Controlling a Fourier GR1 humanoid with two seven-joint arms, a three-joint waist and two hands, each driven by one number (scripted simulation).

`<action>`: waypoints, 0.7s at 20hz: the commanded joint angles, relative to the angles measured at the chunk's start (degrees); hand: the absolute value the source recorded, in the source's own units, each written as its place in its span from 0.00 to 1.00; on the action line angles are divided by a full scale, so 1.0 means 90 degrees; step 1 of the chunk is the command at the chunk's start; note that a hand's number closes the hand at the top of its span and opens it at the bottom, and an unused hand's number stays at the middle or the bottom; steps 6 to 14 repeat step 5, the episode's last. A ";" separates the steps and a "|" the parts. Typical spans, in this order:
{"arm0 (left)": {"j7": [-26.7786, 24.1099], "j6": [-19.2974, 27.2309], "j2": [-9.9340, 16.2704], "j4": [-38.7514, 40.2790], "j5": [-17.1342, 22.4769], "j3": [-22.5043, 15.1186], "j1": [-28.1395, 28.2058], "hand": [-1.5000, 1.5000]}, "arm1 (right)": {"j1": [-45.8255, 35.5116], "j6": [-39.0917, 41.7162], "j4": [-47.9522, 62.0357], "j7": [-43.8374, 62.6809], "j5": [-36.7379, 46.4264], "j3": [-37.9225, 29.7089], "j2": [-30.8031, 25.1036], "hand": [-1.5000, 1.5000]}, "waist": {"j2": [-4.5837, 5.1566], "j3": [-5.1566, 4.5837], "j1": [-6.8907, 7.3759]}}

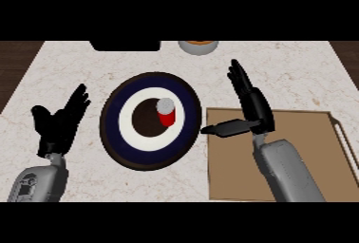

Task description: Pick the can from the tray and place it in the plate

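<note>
A red can [165, 113] with a silver top stands upright near the middle of the round plate [119, 121], which has dark blue, white and brown rings. My right hand [252, 107] hovers to the right of the plate, over the left edge of the brown tray [308, 156]. Its fingers are straight and point away from me, its thumb points left toward the plate, and it holds nothing. A gap separates the thumb tip from the can. My left hand [60, 121] rests open at the left of the plate, fingers up.
A bowl [198, 46] with something orange in it sits at the counter's far edge, beside a black object [126, 45]. The tray has a raised rim along its right side [347, 142]. Dark floor shows past the counter's left and right edges.
</note>
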 commanded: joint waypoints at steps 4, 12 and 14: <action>0.0462 0.0238 -0.0136 -0.0494 -0.0171 -0.0174 0.0021 0.50 | 0.0072 0.0526 0.0664 -0.0365 0.0208 -0.0360 -0.0330 0.00 | 0.0002 0.0001 0.0019; 0.0262 -0.0122 -0.0009 -0.0490 0.0100 -0.0027 0.0241 0.50 | -0.0114 0.0618 0.0817 -0.0430 0.0201 -0.0551 -0.0295 0.00 | 0.0001 0.0000 0.0021; 0.0262 -0.0122 -0.0009 -0.0490 0.0100 -0.0027 0.0241 0.50 | -0.0114 0.0618 0.0817 -0.0430 0.0201 -0.0551 -0.0295 0.00 | 0.0001 0.0000 0.0021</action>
